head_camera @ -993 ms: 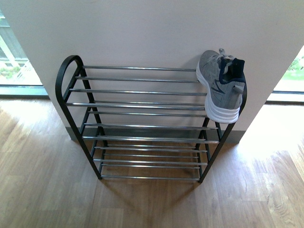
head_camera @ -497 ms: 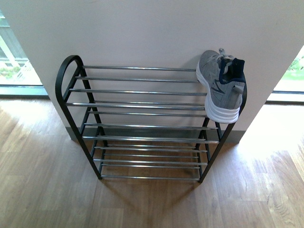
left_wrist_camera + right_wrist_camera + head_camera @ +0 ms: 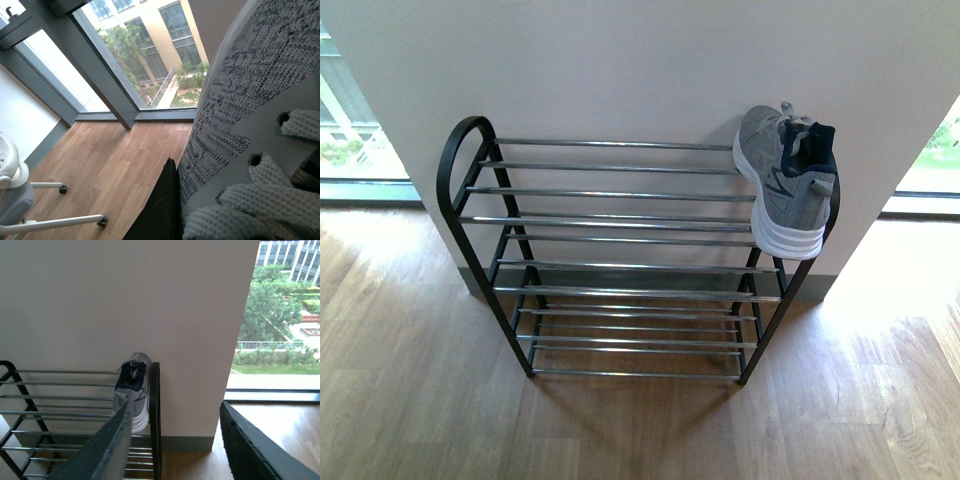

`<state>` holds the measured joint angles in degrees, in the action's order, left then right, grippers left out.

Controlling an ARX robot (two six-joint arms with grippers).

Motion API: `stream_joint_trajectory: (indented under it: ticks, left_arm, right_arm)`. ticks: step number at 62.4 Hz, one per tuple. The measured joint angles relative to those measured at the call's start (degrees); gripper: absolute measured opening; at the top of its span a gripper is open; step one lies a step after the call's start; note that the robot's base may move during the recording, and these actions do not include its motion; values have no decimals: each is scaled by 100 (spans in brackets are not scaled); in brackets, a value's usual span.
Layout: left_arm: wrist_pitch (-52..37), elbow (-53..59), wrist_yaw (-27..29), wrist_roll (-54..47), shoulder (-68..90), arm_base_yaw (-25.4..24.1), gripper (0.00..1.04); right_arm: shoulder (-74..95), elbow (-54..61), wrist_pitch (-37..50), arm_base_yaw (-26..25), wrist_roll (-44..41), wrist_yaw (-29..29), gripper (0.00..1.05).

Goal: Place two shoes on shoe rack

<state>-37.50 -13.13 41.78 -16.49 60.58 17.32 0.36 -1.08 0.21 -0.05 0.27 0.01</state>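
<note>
The shoe rack [image 3: 450, 170] stands against the white wall, a black frame with chrome bars. One grey knit sneaker [image 3: 788, 185] sits upright at the right end of the top tier. It also shows in the right wrist view as the sneaker [image 3: 134, 390] beside the rack's black end [image 3: 155, 410]. The other grey knit sneaker [image 3: 235, 100] fills the left wrist view, with pale laces [image 3: 265, 200]. My left gripper [image 3: 186, 210] is shut on it; only one black finger [image 3: 161, 215] shows. My right gripper [image 3: 175, 450] hangs open and empty, off the rack's right end. Neither arm appears in the front view.
Wooden floor [image 3: 420, 400] spreads in front of the rack. Glass windows [image 3: 350, 140] flank the wall section on both sides. A white wheeled stand [image 3: 30, 205] sits on the floor in the left wrist view. A grey skirting [image 3: 185, 444] runs along the wall's foot.
</note>
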Motion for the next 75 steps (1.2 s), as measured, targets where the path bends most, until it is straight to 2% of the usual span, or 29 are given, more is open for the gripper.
stream_joint_trajectory:
  ticks: [5,7,12,30,39,45,49,57,68,75]
  left_arm:
    - [0,0,2,0,0,0,2]
    - [0,0,2,2,0,-7,2]
    - [0,0,52,0,0,-17,2]
    - [20,-7,-92,107,-9,35,2]
    - [1008,-319,-308,2011,17,61,2]
    - [1244,-756,-452,3224,352,136,2]
    - [1320,-1202,-704,4072,750,229,2]
    - [1650,-2441,-1606,5700,2118,404,2]
    - [2710,-3659,-2428,6815,3646,404,2]
    - [3449,-4424,-2712,6975,4489,411,2]
  right_arm:
    - [-4,0,-2,0,0,0,76]
    - [-4,0,-2,-2,0,-22,86]
    - [-7,0,-2,-2,2,-22,97]
    - [-9,0,-13,0,2,35,96]
    - [-9,0,-13,0,0,17,96]
    - [-9,0,-13,2,0,13,96]
    - [-9,0,-13,2,0,9,96]
    - [-9,0,-13,2,0,2,96]
    - [-9,0,-13,2,0,2,96]
    - [-9,0,-13,2,0,2,96]
